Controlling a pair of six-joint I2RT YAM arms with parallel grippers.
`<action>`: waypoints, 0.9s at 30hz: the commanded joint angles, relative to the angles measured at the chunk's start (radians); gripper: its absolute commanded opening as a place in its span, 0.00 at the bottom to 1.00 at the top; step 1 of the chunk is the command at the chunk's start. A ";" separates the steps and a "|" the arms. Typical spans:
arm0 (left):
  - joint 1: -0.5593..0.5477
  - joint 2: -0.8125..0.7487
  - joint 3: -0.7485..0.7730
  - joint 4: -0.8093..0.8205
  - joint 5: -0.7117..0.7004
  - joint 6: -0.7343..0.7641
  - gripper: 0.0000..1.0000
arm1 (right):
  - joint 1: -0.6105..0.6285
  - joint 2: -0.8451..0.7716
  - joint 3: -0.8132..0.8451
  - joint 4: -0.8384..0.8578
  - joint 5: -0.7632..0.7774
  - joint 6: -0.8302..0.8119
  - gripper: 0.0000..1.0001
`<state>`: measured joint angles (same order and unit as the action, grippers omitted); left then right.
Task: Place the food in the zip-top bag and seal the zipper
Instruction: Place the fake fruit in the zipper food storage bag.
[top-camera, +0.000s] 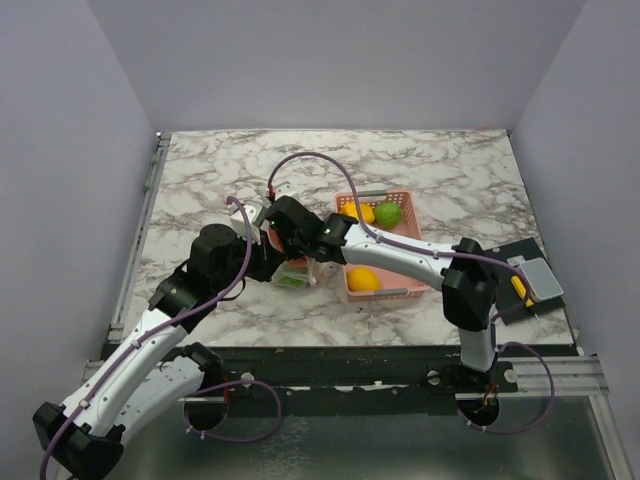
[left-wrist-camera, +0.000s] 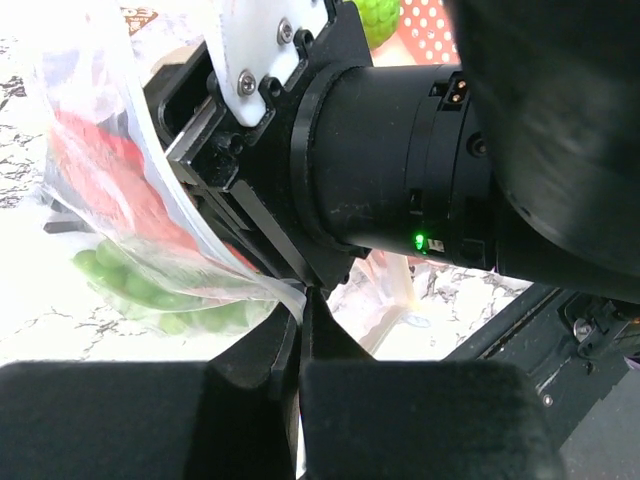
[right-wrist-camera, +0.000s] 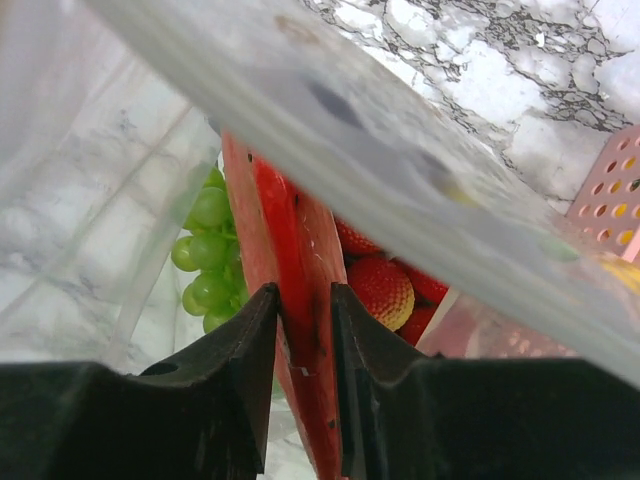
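The zip-top bag (top-camera: 293, 277) lies on the marble table just left of the basket, with green grapes (right-wrist-camera: 205, 250), strawberries (right-wrist-camera: 380, 290) and red food inside. My left gripper (left-wrist-camera: 300, 297) is shut on a thin edge of the bag (left-wrist-camera: 150, 215); in the top view this gripper (top-camera: 264, 260) sits at the bag's left side. My right gripper (right-wrist-camera: 303, 292) is opening around a flat red food slice (right-wrist-camera: 290, 240) inside the bag's mouth, with bag film (right-wrist-camera: 400, 170) stretched over it. In the top view the right gripper (top-camera: 284, 243) is above the bag. The zipper strip cannot be made out.
A pink slotted basket (top-camera: 400, 290) stands right of the bag, holding a yellow fruit (top-camera: 360, 212), a green fruit (top-camera: 388, 213) and another yellow fruit (top-camera: 363, 279). A black pad with a grey block (top-camera: 530, 280) lies at the table's right edge.
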<state>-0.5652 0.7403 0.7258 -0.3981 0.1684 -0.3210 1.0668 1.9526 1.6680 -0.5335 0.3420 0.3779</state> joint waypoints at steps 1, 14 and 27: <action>-0.008 -0.007 0.006 0.018 0.016 0.010 0.00 | 0.005 -0.065 -0.024 0.020 0.026 0.020 0.35; -0.008 -0.007 0.006 0.017 0.011 0.011 0.00 | 0.005 -0.297 -0.090 -0.013 0.033 0.055 0.60; -0.008 -0.001 0.006 0.018 0.014 0.010 0.00 | -0.003 -0.544 -0.304 -0.128 0.176 0.131 0.75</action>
<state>-0.5701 0.7387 0.7258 -0.3977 0.1692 -0.3195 1.0660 1.4658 1.4380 -0.5812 0.4370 0.4625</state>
